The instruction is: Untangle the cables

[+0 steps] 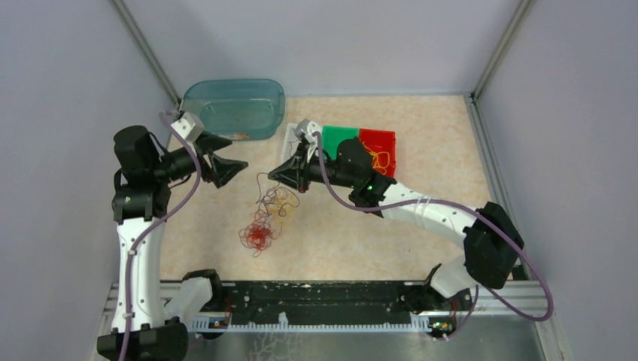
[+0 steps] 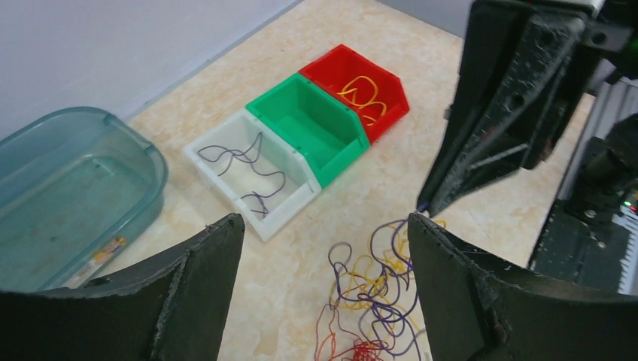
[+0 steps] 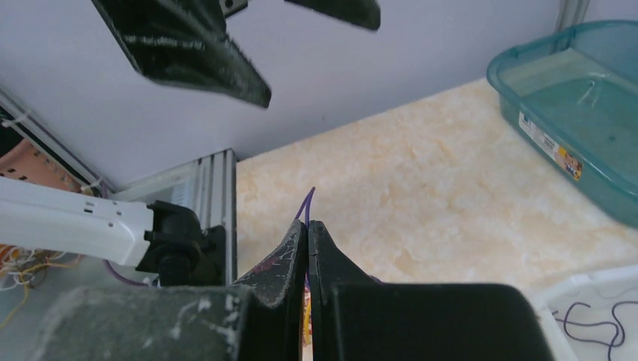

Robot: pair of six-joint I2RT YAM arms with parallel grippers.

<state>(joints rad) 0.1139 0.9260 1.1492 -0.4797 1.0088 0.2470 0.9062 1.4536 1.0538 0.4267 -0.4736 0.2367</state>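
Arms: two, the left arm (image 1: 139, 248) and the right arm (image 1: 429, 210), their tips facing each other above the middle of the tabletop (image 1: 436, 128).
Containers: three small bins stand touching in a row at the back, the white bin (image 2: 286, 216), green bin (image 2: 342, 162) and red bin (image 2: 393, 113). One teal tub (image 1: 280, 109) stands just left of them.
Cables: one tangled heap of cables (image 1: 263, 222) holds purple, yellow and red strands, too knotted to count. A loose purple cable (image 2: 248, 162) lies in the white bin and a coiled yellow cable (image 2: 361, 94) in the red bin.
Edges: grey walls close off the left, back and right, and a black rail (image 1: 323, 301) runs along the near side.
Open room: bare tabletop shows to the right of the heap and between the heap and the rail.
Right jaws: pressed fully together on a purple cable (image 3: 307, 203). Its end sticks out past the tips, and it runs down to the heap lying below and towards the rail.
Left jaws: spread wide with nothing between them, raised above the tabletop left of the right jaws. The heap lies on the tabletop below them, nearer the rail, apart from both fingers.
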